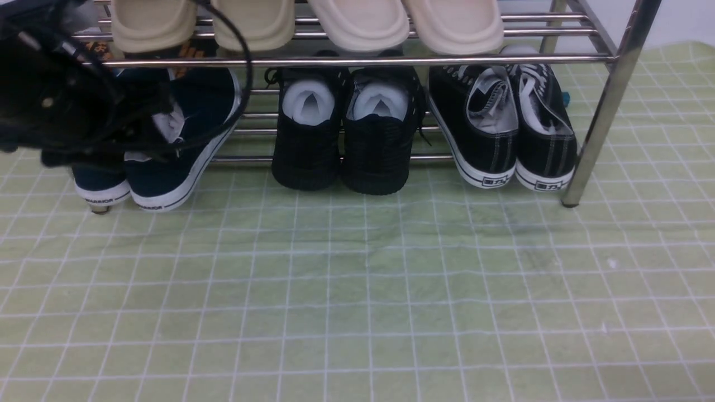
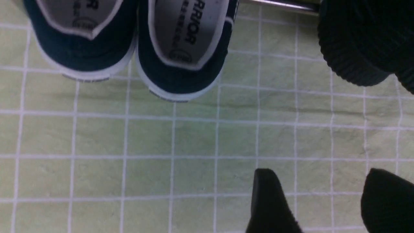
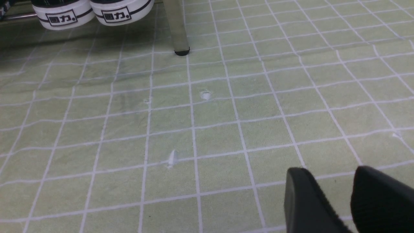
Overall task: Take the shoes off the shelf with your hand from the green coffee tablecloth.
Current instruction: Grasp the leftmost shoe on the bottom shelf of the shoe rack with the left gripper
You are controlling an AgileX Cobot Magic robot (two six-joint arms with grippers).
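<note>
Green coffee tablecloth (image 1: pixel 357 301) fills the foreground as the navy shoes (image 1: pixel 167 173) sit at nine o'clock, heels poking out past the lower rail of the chrome shelf (image 1: pixel 609 95) and raised above the cloth. Left gripper (image 2: pixel 320 181) hangs just before those heels, jaws spread and empty; right gripper (image 3: pixel 333 178), off toward three o'clock, is likewise parted on nothing. Light, soft canvas likely yields, so the firm rubber-backed heel rim looks the best hold for a pinch.

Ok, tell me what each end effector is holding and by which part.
Nothing is held. The left end effector hangs open over the tablecloth, clear of the navy shoes; the right end effector is empty too.
</note>
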